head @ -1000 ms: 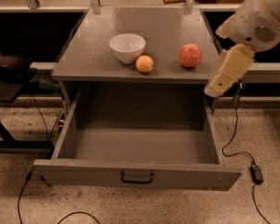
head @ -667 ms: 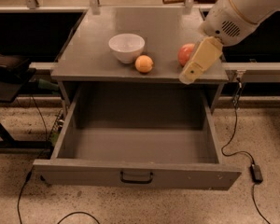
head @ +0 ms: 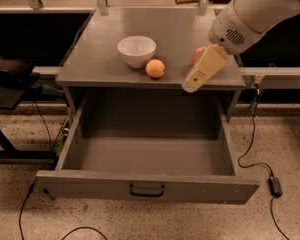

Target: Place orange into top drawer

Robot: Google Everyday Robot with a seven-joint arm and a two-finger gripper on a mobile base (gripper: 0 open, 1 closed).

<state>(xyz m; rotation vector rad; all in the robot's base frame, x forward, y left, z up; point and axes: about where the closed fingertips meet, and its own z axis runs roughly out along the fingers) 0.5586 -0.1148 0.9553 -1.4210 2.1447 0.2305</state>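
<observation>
Three things sit on the grey cabinet top [head: 97,59]: a white bowl [head: 136,50] toward the left-centre, the orange [head: 155,68] just beside the bowl at its near right, and a reddish-pink round fruit [head: 197,55] farther right. Orange rests on the top surface close to the near edge, not inside anything; whether it touches the bowl cannot be told. White arm [head: 255,9] enters from the upper right corner and slopes down to the left. Gripper [head: 196,79], cream-coloured, hangs tilted over the right near part of the cabinet top, its tip reaching about the near edge. It covers most of the reddish-pink fruit, of which only a sliver shows at its far left side. Gripper stands to the right of the orange, apart from it, with bare grey surface between them. Whether the gripper is spread or pressed together cannot be told from this angle; it carries nothing that can be seen. Top drawer [head: 80,184] is pulled well out toward the near side, with nothing in it but bare grey floor. Small dark pull handle [head: 147,190] sits at the centre of its flat front panel. Black cable [head: 250,144] trails down the right side of the cabinet to a small dark power brick [head: 275,185] on the speckled floor [head: 290,219].
</observation>
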